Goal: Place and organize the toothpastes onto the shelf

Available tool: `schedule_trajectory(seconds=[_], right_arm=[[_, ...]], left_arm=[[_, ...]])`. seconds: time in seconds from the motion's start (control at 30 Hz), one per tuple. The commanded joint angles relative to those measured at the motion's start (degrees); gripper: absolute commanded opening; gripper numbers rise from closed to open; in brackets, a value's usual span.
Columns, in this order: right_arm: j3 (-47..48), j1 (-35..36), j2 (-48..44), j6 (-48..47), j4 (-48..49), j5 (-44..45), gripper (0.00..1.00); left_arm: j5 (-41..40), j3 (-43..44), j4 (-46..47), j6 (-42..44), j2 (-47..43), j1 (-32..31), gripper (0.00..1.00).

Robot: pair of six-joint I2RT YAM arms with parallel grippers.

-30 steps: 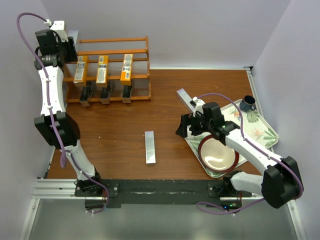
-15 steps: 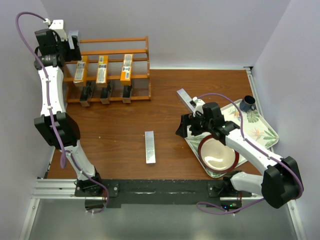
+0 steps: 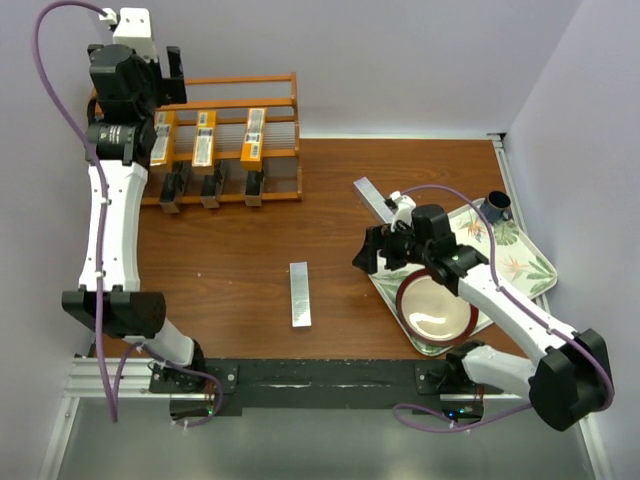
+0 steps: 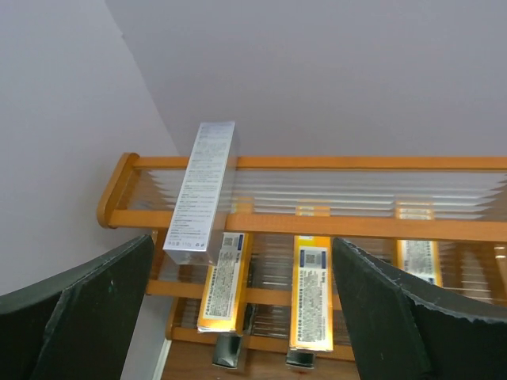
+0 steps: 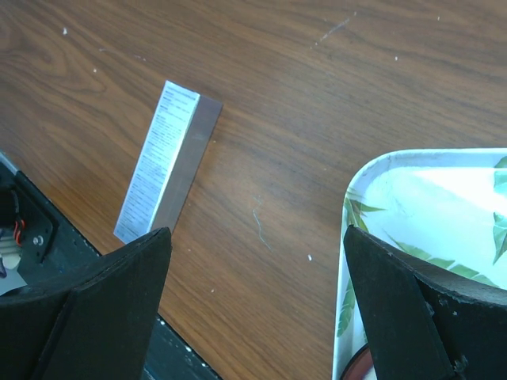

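1. Top external: the left gripper (image 3: 172,78) hung spread and empty at the top-left corner of the shelf (image 3: 270,79). Orange cartons (image 3: 204,138) lay on the middle tier and black cartons (image 3: 211,187) on the lowest. The mid-table silver carton (image 3: 300,294) and a second silver carton (image 3: 372,198) lay off the shelf.
2. Left wrist: the top-tier silver carton (image 4: 202,190) rested across the top rails, clear of both fingers (image 4: 87,309). Backing straight out would likely avoid nudging it.
3. Right wrist: the right gripper (image 5: 255,237), spread and empty, hovered beside the tray (image 5: 356,198). The mid-table silver carton lay to its left. It should square across that carton's narrow width before closing.
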Motion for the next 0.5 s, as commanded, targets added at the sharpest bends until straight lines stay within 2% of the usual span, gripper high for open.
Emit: schedule_trajectory(seconds=[0.0, 0.13, 0.23, 0.37, 0.47], right_arm=[[1.95, 0.18, -2.9, -1.1, 1.64, 0.92, 0.95], [1.51, 0.26, -4.13, -0.58, 1.91, 1.45, 0.95], [0.99, 0.35, -4.48, 0.13, 2.34, 1.62, 0.95], [2.48, 1.58, -2.38, 0.92, 1.56, 2.59, 0.95], [5.2, 5.44, 1.31, 1.62, -0.37, 7.22, 0.95]], left_arm=[[-4.94, 1.08, -2.09, -3.08, -4.28, -4.74, 1.0], [-0.38, -5.22, -5.35, -11.16, -11.29, -4.84, 1.0], [2.17, -21.0, -2.02, -12.31, -19.45, -4.84, 1.0], [4.1, -36.24, 4.12, -12.14, -29.41, -4.84, 1.0], [5.6, -48.37, 8.69, -11.79, -36.7, -4.84, 1.0]])
